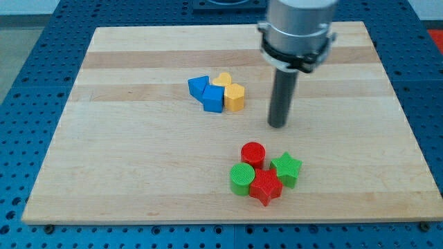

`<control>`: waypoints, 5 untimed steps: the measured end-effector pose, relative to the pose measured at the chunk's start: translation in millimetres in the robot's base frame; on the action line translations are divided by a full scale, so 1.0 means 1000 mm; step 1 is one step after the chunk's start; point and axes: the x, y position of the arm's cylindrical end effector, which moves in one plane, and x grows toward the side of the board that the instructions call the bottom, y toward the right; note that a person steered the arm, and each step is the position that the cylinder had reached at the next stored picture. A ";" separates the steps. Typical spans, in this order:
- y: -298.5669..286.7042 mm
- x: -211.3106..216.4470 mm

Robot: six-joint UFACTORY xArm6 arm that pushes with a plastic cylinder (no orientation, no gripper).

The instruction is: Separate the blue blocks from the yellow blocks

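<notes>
Tip (pixel 277 125) moving just right of the cluster, touching nothing; no gripper fitted, only a bare rod. Two blue blocks (pixel 206 93) pressed against two yellow blocks (pixel 230 92) at board (pixel 138 173) centre, unseparated. Approach from the yellow side likely intended.

Two blue blocks (pixel 206 93) touching two yellow blocks (pixel 230 91), one tight cluster; blue at 9 o'clock side, yellow at 3 o'clock.
</notes>
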 end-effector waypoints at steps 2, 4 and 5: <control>-0.081 -0.031; -0.132 -0.082; -0.162 -0.110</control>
